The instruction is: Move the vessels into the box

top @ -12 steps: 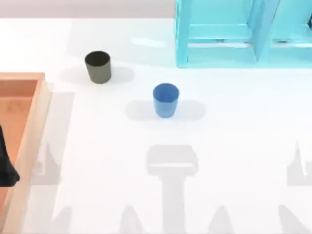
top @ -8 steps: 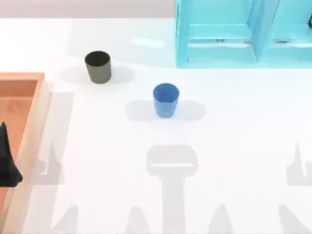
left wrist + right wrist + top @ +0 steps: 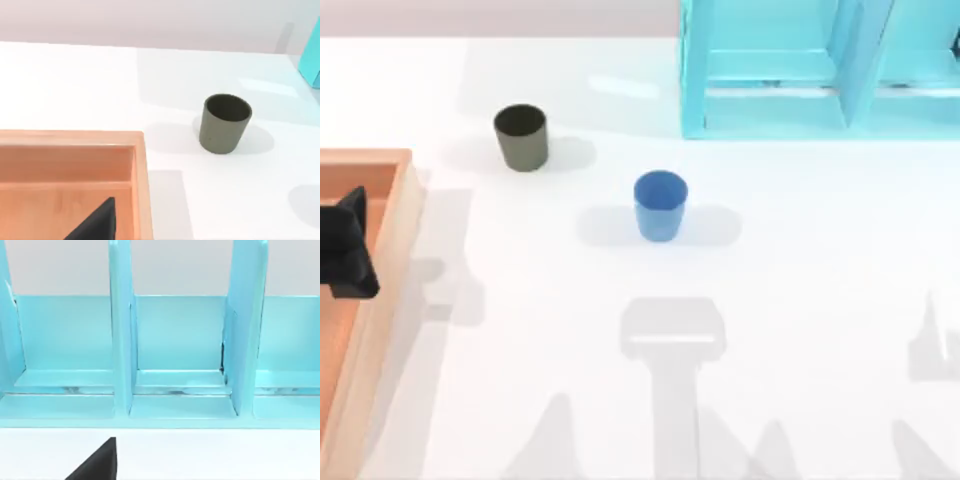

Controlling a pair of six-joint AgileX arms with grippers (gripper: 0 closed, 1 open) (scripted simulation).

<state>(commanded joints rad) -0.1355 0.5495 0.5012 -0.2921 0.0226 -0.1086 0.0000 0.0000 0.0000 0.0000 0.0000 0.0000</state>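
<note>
The dark olive-grey vessel [image 3: 521, 137] stands upright on the white table, far left of centre, and is also in the left wrist view [image 3: 224, 123]. The blue vessel [image 3: 660, 205] stands upright near the table's middle. Both are empty and untouched. The orange-brown box [image 3: 392, 235] lies at the left edge; its far corner appears in the left wrist view [image 3: 141, 165]. My left gripper [image 3: 345, 245] hovers over the box's far part, left of and nearer than the olive vessel. A dark tip of my right gripper [image 3: 95, 465] faces the cyan shelf.
A cyan shelf unit [image 3: 820, 70] with upright dividers stands at the far right of the table, behind the blue vessel; the right wrist view [image 3: 175, 355] sees it up close. White table spreads between the vessels and the near edge.
My left gripper has moved away from the near edge, along the box toward its far end, closer to the olive-grey vessel. Both vessels stay where they were.
</note>
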